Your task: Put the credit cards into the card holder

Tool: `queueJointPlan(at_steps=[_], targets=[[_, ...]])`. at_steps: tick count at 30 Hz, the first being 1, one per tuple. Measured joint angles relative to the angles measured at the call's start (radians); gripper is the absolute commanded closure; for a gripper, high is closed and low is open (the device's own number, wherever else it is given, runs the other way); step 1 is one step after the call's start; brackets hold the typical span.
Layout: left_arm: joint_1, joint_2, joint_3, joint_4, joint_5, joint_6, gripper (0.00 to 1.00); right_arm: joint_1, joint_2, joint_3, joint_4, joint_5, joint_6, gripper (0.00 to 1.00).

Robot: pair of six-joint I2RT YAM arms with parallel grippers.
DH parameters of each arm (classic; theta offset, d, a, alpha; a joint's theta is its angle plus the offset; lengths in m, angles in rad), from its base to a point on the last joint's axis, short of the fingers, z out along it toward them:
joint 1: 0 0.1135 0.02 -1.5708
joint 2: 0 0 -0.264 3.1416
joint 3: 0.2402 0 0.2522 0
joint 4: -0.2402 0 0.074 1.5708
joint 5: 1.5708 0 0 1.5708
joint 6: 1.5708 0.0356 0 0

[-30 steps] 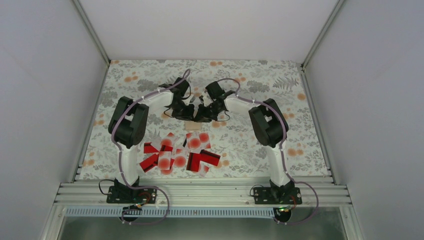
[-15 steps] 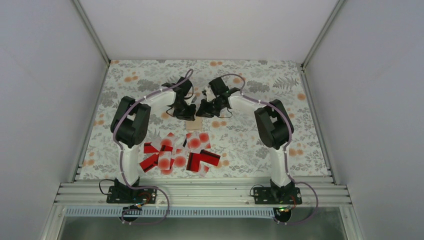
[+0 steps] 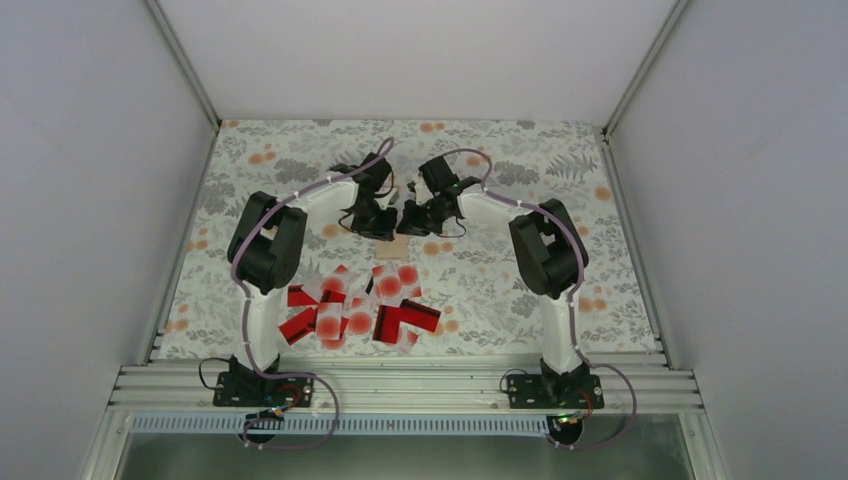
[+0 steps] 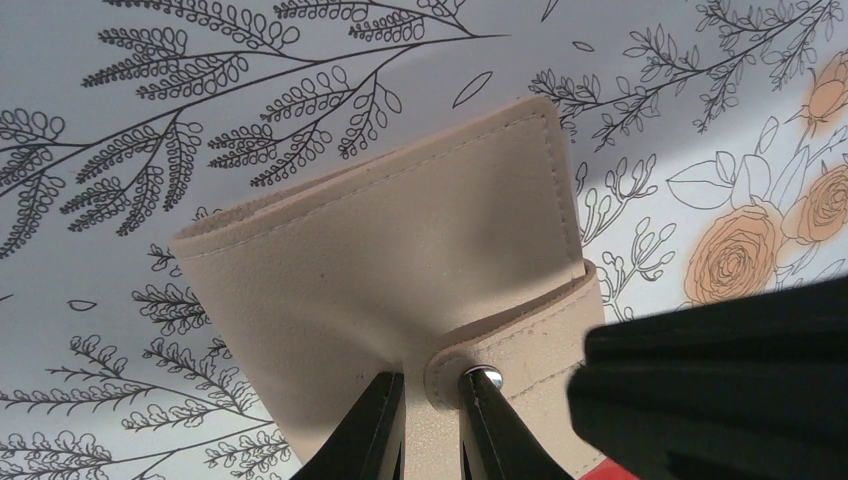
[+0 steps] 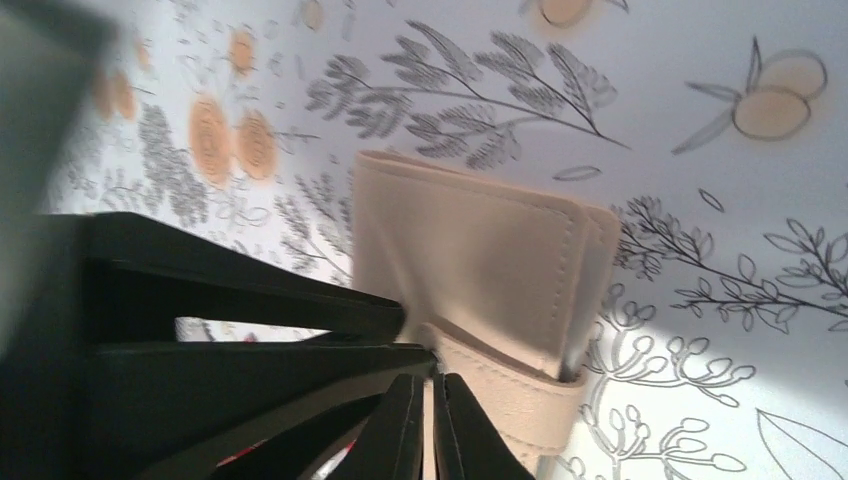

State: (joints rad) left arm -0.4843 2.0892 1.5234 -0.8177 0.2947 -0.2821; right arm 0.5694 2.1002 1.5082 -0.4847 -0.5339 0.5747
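Card holder point(image 3: 388, 243) lay closed, upper centre of top view; credit cards point(image 3: 360, 310) heaped below it. Left hand point(image 4: 425, 440) rested partly open by its snap; right hand point(image 5: 428, 430) was pinched shut just above the holder's strap. My judgement: peel slowly, body anchored.

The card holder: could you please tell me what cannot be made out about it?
Top view: card holder tiny, largely hidden beneath the arms.
Left wrist view: inside covered by its folded cover; left tool hides the strap's end.
Right wrist view: blurred; right tool hides its lower edge.
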Motion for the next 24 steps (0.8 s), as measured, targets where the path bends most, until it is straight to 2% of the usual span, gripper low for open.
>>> queueJointPlan(at_steps=[11,18,24], targets=[[-0.009,0.020,0.037,-0.040,-0.024,-0.008,0.84,-0.005,0.032,-0.064,0.058,-0.023,0.001,0.96],[-0.041,0.051,0.101,-0.100,-0.105,-0.023,0.84,-0.009,0.028,-0.084,0.087,-0.035,0.008,0.96],[-0.063,0.053,0.089,-0.096,-0.170,-0.034,0.85,-0.009,0.021,-0.092,0.095,-0.030,0.013,0.96]])
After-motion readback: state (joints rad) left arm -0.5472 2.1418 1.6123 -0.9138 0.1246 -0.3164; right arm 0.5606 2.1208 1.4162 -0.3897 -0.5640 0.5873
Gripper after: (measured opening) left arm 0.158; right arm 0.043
